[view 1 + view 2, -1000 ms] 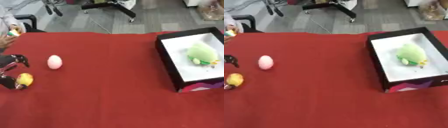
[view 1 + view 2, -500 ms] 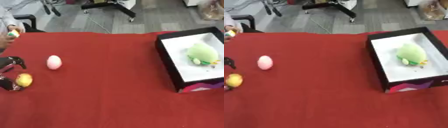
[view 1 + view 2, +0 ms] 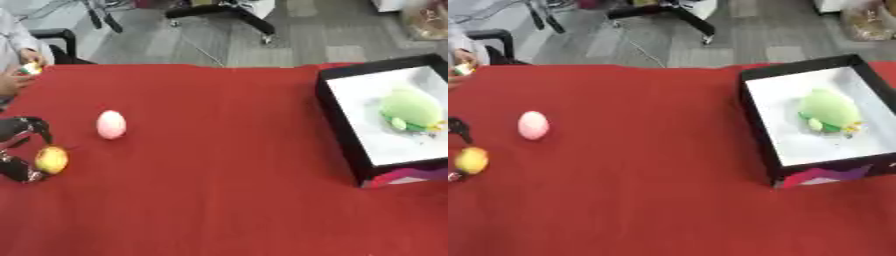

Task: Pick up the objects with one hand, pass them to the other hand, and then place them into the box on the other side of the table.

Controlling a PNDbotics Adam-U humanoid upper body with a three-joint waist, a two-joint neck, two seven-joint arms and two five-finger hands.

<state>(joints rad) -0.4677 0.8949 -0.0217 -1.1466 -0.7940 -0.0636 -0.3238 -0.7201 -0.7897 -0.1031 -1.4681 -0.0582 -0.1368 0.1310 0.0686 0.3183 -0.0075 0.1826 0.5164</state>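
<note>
Red-clothed table [image 3: 219, 200] across nearly whole frame, grey floor beyond far edge. At right side: black box [image 3: 756, 131] w/ white interior, one corner w/ coloured print toward near edge, upright on cloth. Inside, approx. centre of white floor: green plush toy [image 3: 828, 109], rounded, w/ small yellowish bits at its near-right end; apart from box walls.

At left edge, low in frame: robot's left hand [image 3: 16, 147], black, only partly in view. Fingers curled round small yellow ball-like object [image 3: 51, 159] w/ reddish tinge, gripped betw. upper finger arching over and lower part of hand under it; object at cloth level or just above, cannot tell which. In right eye view only a fingertip and the yellow object visible at frame edge.

Near hand, slightly further back and to its right: pink egg-shaped object [image 3: 111, 124], lying on cloth, apart from fingers, well apart from box.

Far-left corner of table: a person's hand [image 3: 17, 80] in pale sleeve at edge, holding small multi-coloured item [image 3: 31, 68]; not touching egg or yellow object.

Robot's right hand: not visible in either view.
</note>
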